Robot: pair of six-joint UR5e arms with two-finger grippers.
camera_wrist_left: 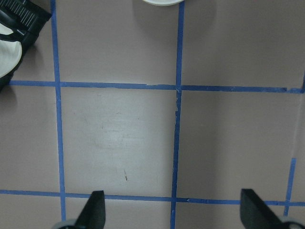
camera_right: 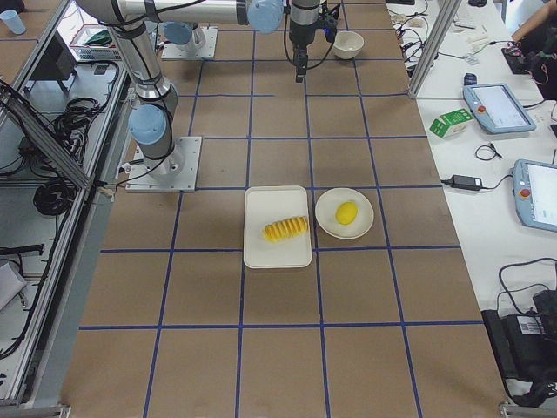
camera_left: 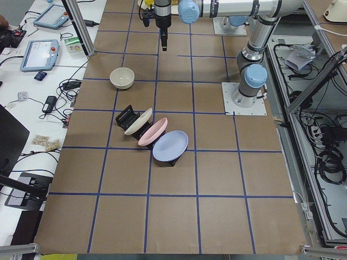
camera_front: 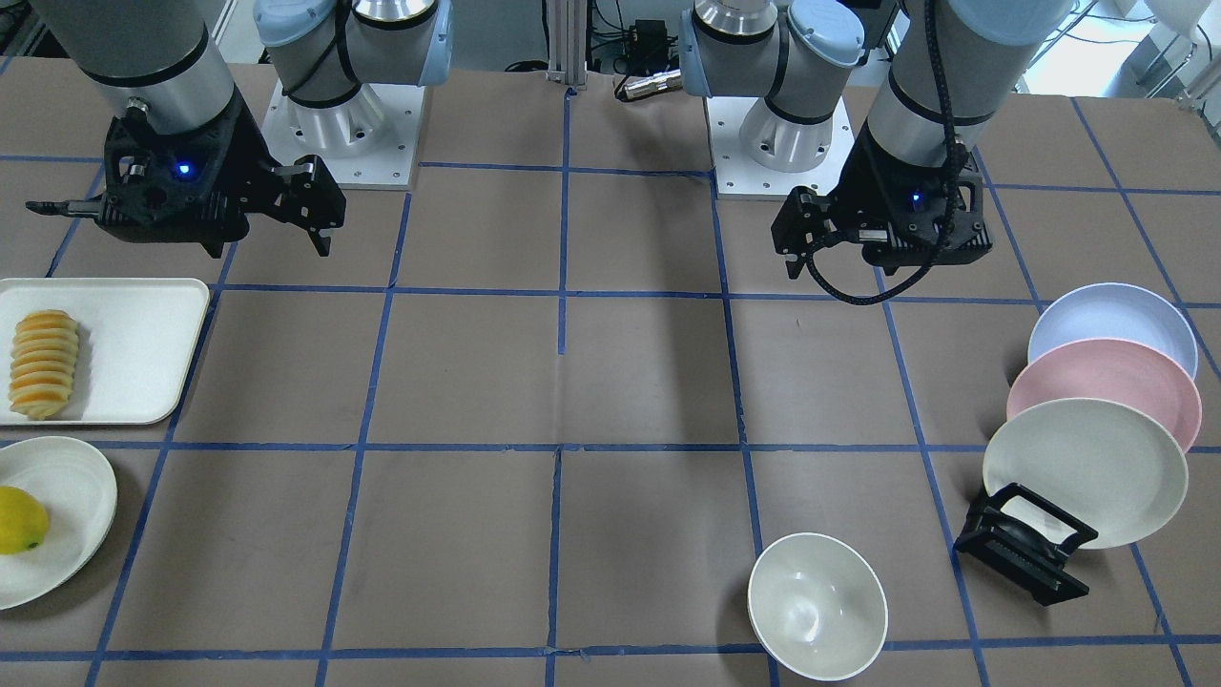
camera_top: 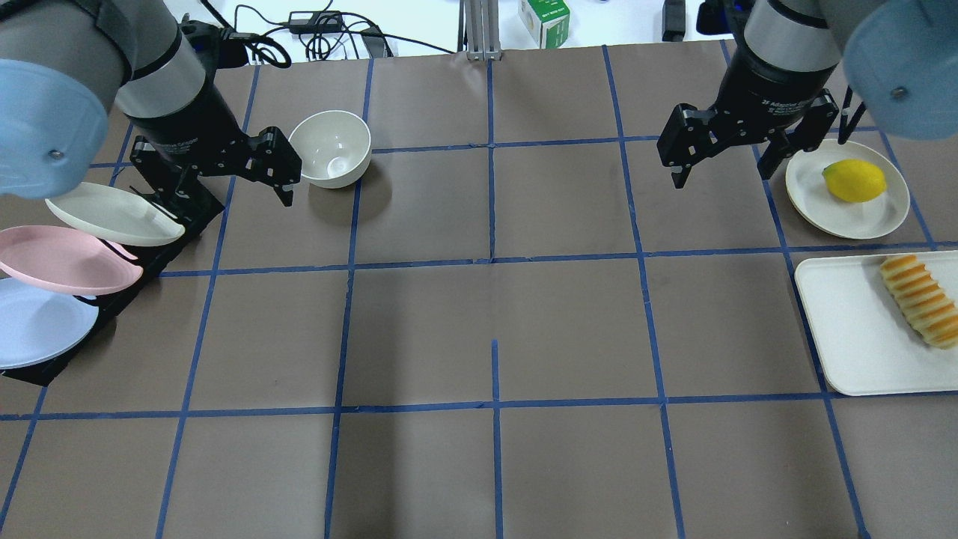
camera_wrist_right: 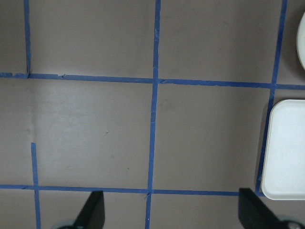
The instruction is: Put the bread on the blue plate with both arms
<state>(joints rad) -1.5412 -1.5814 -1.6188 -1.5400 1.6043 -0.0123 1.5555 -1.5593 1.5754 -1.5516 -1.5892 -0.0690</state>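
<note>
The bread (camera_front: 43, 364), a ridged orange loaf, lies on a white tray (camera_front: 134, 324); it also shows in the overhead view (camera_top: 920, 299) and the right side view (camera_right: 285, 229). The blue plate (camera_front: 1111, 324) leans in a black rack (camera_front: 1021, 549) behind a pink plate and a cream plate; it shows in the overhead view (camera_top: 37, 322) too. My left gripper (camera_top: 224, 187) hangs open and empty above the table beside the rack. My right gripper (camera_top: 722, 168) hangs open and empty, apart from the tray. Both wrist views show spread fingertips (camera_wrist_left: 95, 210) (camera_wrist_right: 95, 210) over bare table.
A white bowl (camera_top: 329, 147) stands close to the left gripper. A lemon (camera_top: 853, 180) lies on a cream plate (camera_top: 816, 191) beside the right gripper. The pink plate (camera_front: 1107, 386) and cream plate (camera_front: 1083, 468) lean in the rack. The tray's edge (camera_wrist_right: 288, 152) shows in the right wrist view.
</note>
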